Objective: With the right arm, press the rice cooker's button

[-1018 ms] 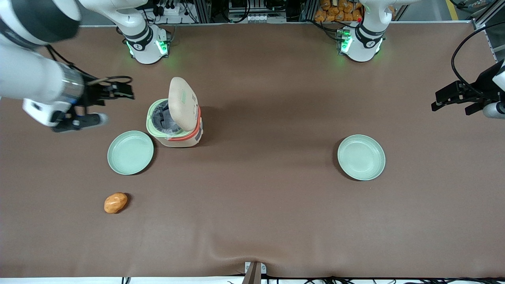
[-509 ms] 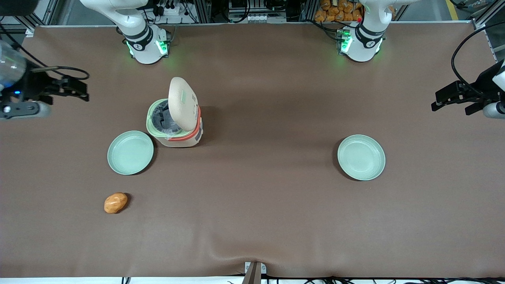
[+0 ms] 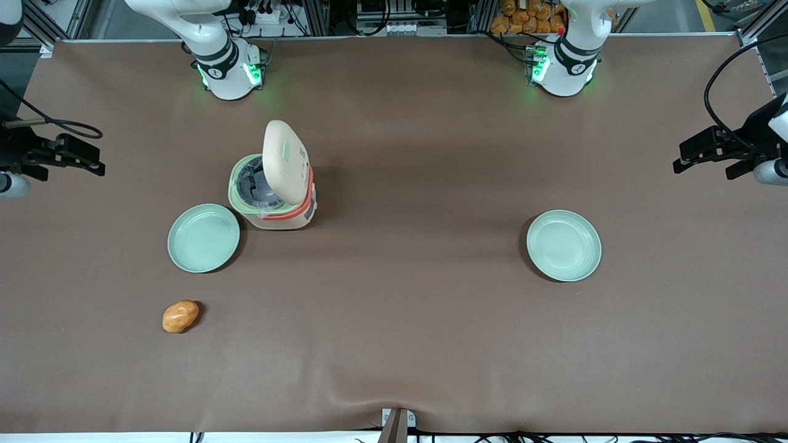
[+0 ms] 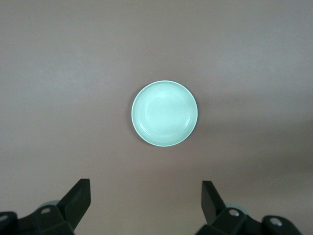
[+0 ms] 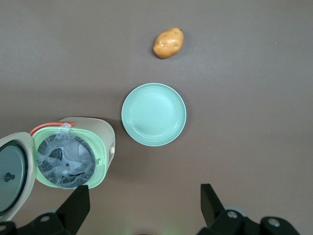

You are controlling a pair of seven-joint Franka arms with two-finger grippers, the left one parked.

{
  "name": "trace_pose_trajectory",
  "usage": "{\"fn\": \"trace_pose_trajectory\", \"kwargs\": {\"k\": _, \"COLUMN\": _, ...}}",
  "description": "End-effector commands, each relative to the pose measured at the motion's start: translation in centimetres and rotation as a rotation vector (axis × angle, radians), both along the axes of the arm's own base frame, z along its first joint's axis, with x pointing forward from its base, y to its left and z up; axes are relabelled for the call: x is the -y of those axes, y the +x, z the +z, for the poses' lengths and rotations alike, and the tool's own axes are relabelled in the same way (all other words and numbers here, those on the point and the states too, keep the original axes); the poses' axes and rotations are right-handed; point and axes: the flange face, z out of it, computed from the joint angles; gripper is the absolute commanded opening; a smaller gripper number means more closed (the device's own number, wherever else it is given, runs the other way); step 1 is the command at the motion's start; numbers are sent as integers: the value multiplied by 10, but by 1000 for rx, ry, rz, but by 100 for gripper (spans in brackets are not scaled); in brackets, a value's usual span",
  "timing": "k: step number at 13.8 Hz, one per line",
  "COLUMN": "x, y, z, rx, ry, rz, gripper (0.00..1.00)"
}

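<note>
With our gripper [image 3: 80,159] spread wide, holding nothing, well clear of the cooker [image 3: 273,184] that stands lid-up just beside a plate [image 3: 204,238], we judge it light, rigid plastic, needing a steady fingertip press, no grasp.

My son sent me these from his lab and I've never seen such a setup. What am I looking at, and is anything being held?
One picture looks down on a brown table; the other two come from cameras on the arms' wrists. On the table stand a rice cooker with its lid up, two green plates, one beside the cooker and one toward the parked arm's end, and a potato. The working arm's gripper hangs at the table's edge, jaws open, holding nothing.
</note>
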Motion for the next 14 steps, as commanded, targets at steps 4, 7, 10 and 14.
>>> {"fn": "trace_pose_trajectory", "kwargs": {"k": 4, "x": 7, "y": -12, "z": 3, "rx": -41, "ry": -17, "rz": -117, "gripper": 100}}
{"fn": "trace_pose_trajectory", "kwargs": {"k": 7, "x": 19, "y": -13, "z": 2, "rx": -51, "ry": -15, "rz": -143, "gripper": 100}}
{"fn": "trace_pose_trajectory", "kwargs": {"k": 10, "x": 15, "y": -13, "z": 1, "rx": -54, "ry": 1, "rz": -141, "gripper": 100}}
{"fn": "trace_pose_trajectory", "kwargs": {"k": 14, "x": 17, "y": -13, "z": 1, "rx": -55, "ry": 13, "rz": -146, "gripper": 100}}
